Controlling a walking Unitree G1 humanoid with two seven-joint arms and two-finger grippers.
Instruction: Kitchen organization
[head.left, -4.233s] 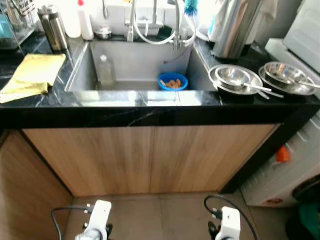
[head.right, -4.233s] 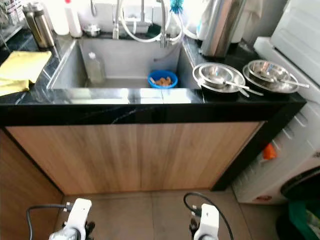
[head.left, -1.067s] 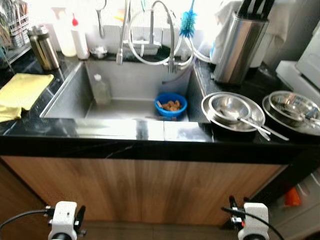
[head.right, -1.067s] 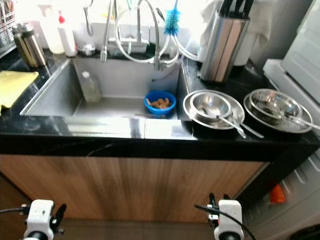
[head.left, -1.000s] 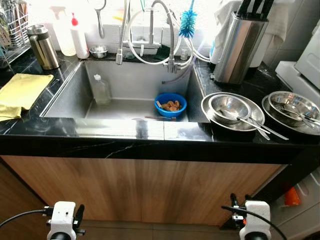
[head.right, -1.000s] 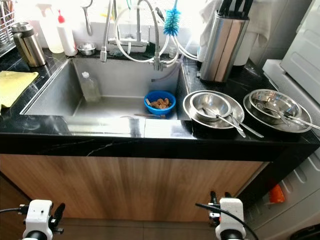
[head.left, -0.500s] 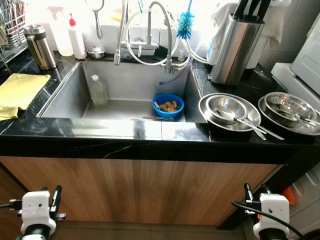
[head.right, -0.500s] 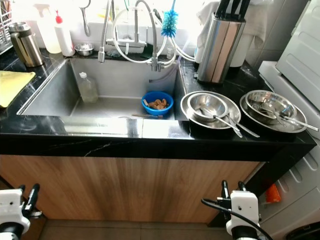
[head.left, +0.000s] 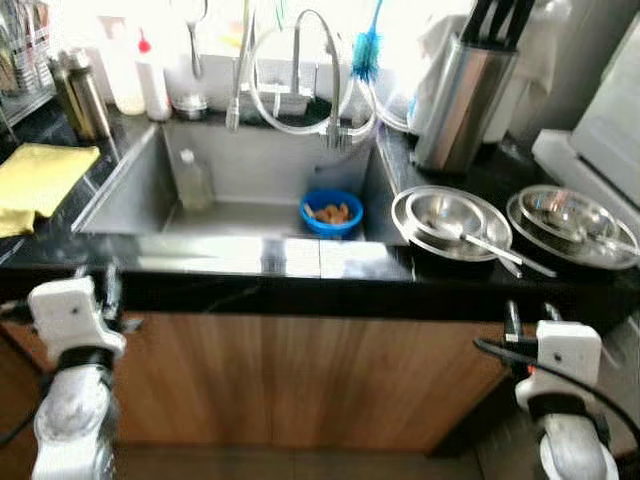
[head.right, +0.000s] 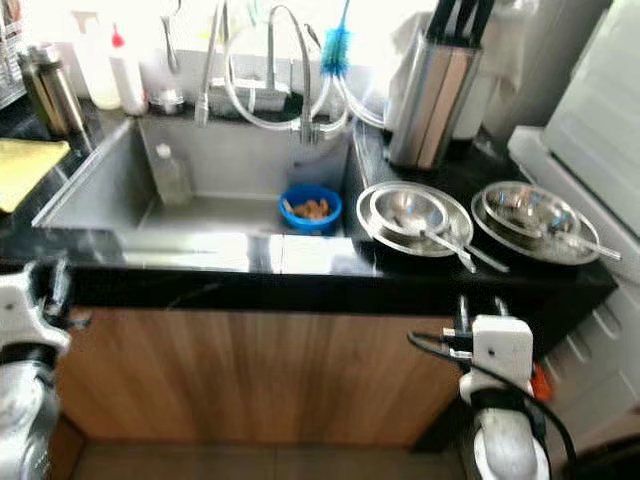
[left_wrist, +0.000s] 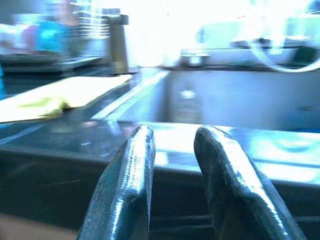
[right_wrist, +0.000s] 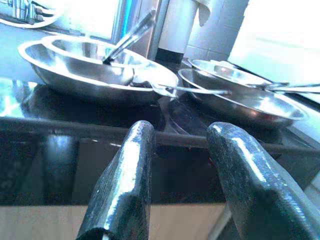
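- Home kitchen: steel sink (head.left: 130, 195) set in a black counter (head.left: 250, 290).
- Tap (head.left: 325, 75), knife block (head.left: 462, 90), steel bowls (head.left: 455, 222), wooden cabinet (head.left: 300, 380) below.

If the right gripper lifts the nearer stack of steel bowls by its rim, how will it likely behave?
The steel bowls look thin and polished, so probably light but slippery between the fingers. The spoon resting loose over the rim would likely slide or fall if tilted. The right gripper is open, at counter level.

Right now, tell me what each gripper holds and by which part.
Nothing is held. The left gripper and right gripper are both open and empty, raised before the counter edge.
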